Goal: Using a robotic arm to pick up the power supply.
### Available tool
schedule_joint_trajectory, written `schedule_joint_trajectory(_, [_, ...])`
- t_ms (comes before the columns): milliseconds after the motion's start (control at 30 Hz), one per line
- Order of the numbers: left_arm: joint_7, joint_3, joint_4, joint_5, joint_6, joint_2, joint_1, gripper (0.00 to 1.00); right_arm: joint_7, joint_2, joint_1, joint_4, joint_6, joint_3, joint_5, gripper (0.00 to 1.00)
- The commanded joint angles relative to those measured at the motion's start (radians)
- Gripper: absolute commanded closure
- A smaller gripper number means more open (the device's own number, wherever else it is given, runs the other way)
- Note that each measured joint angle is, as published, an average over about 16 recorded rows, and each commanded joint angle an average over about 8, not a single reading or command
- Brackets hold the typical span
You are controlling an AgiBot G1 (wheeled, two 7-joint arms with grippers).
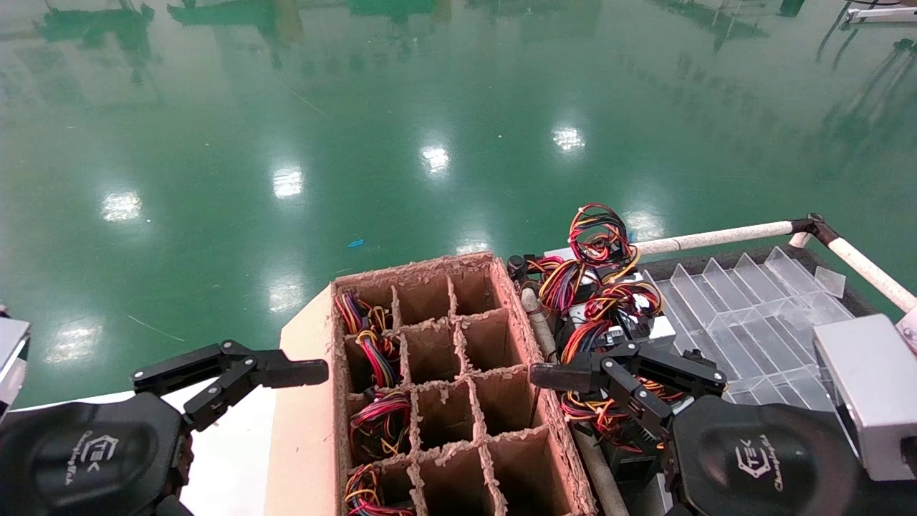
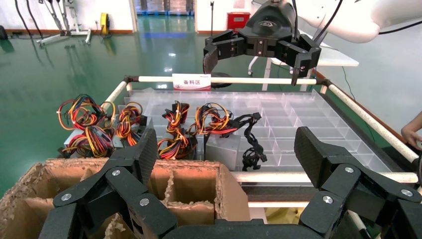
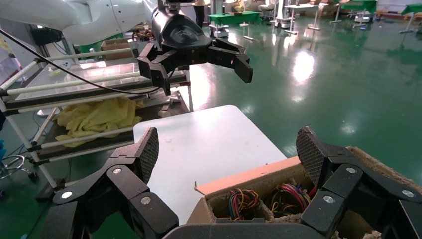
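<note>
The cardboard divider box [image 1: 458,387] stands in the middle of the scene, and I use it as the landmark. The power supply [image 1: 609,301] units lie just beside the box on its right side, in a group, each one with a looped bundle of red, yellow, orange and black wires on top; they rest at the near end of the clear plastic tray [image 1: 759,315]. Some cells along the left column of the box hold wire bundles too. The right gripper [image 1: 573,376] hovers at the right edge of the box, directly over the group of supplies, and its jaws are wide apart with nothing between them. The left gripper [image 1: 286,373] hangs on the left side of the box, over the white table [image 1: 229,459], also with jaws spread and empty; it seems to be idle. In my judgement the step in hand is the approach of the right gripper to one supply. To do it well, the gripper should choose one unit whose metal body is visible, come down with the fingers on both sides of the metal case and not on the wire loop, because wires slip and tangle with neighbours. It should close only when the case sits between the pads, then lift straight up.
</note>
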Motion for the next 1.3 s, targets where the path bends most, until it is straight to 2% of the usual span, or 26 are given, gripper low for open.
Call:
schedule_joint_trajectory(33, [0.0, 0.0, 0.0, 0.0, 0.0, 0.0, 0.0, 0.0, 0.0, 0.0, 0.0, 0.0, 0.0, 0.0, 0.0, 0.0])
schedule_joint_trajectory(333, [0.0, 0.0, 0.0, 0.0, 0.0, 0.0, 0.0, 0.0, 0.0, 0.0, 0.0, 0.0, 0.0, 0.0, 0.0, 0.0])
schedule_joint_trajectory(367, [0.0, 0.0, 0.0, 0.0, 0.0, 0.0, 0.0, 0.02, 0.0, 0.0, 0.0, 0.0, 0.0, 0.0, 0.0, 0.0])
schedule_joint_trajectory(400, [0.0, 0.0, 0.0, 0.0, 0.0, 0.0, 0.0, 0.12, 0.0, 0.0, 0.0, 0.0, 0.0, 0.0, 0.0, 0.0])
schedule_joint_trajectory(600, [0.0, 0.0, 0.0, 0.0, 0.0, 0.0, 0.0, 0.87, 0.0, 0.0, 0.0, 0.0, 0.0, 0.0, 0.0, 0.0])
schedule_joint_trajectory(633, [0.0, 0.0, 0.0, 0.0, 0.0, 0.0, 0.0, 0.97, 0.0, 0.0, 0.0, 0.0, 0.0, 0.0, 0.0, 0.0])
schedule_joint_trajectory(667, [0.0, 0.0, 0.0, 0.0, 0.0, 0.0, 0.0, 1.0, 0.0, 0.0, 0.0, 0.0, 0.0, 0.0, 0.0, 0.0])
schedule_joint_trajectory(1300, [0.0, 0.0, 0.0, 0.0, 0.0, 0.0, 0.0, 1.0, 0.0, -0.003, -0.001, -0.005, 0.001, -0.005, -0.011, 0.0])
